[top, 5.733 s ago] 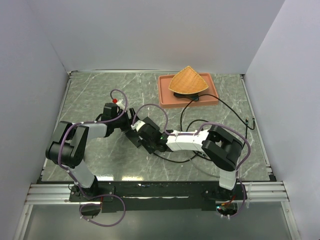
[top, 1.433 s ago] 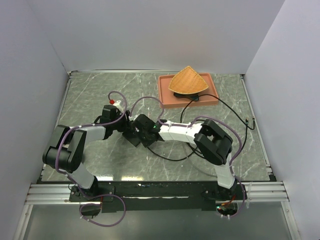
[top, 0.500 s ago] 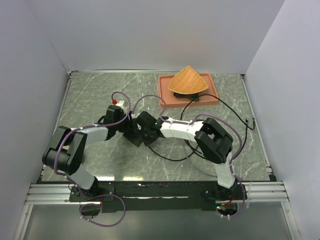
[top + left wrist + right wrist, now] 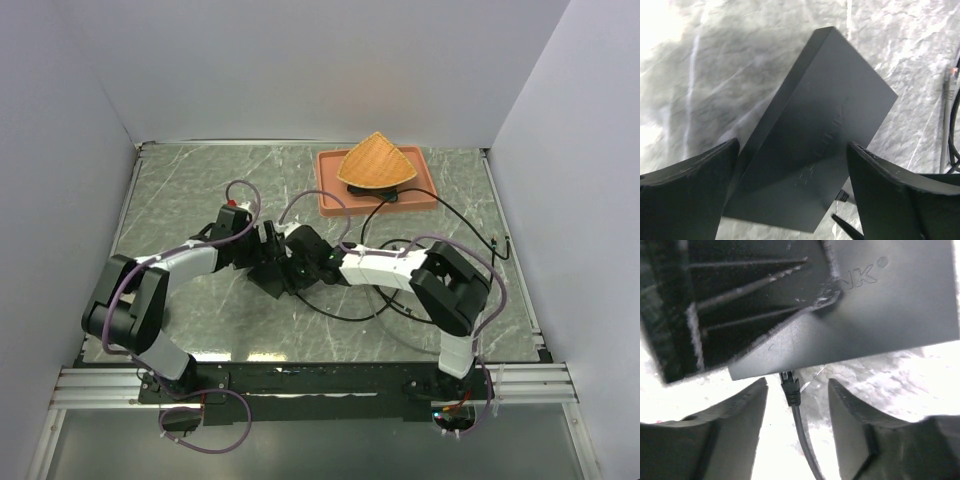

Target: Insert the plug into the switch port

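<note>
Middle of table (image 4: pixel 180 190), under both wrists: I see black box (image 4: pixel 815 135) lying flat, long axis diagonal in left wrist view. Left tool (image 4: pixel 792 145) open across its width, one finger on each long side. Switch port (image 4: pixel 786 373) on long edge facing right arm. Plug (image 4: pixel 790 386) sits in it, cable (image 4: pixel 802 440) running off toward wrist. Right tool (image 4: pixel 797 384) released, fingers spread either side of plug, clear of it. Left tool's ribbed finger (image 4: pixel 740 300) crowds box just beside port. Terracotta tray (image 4: pixel 325 192) with orange wedge (image 4: pixel 375 165) at back of table, well apart.

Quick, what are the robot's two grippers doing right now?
Left gripper: open around the black box.
Right gripper: open, holding nothing.
</note>
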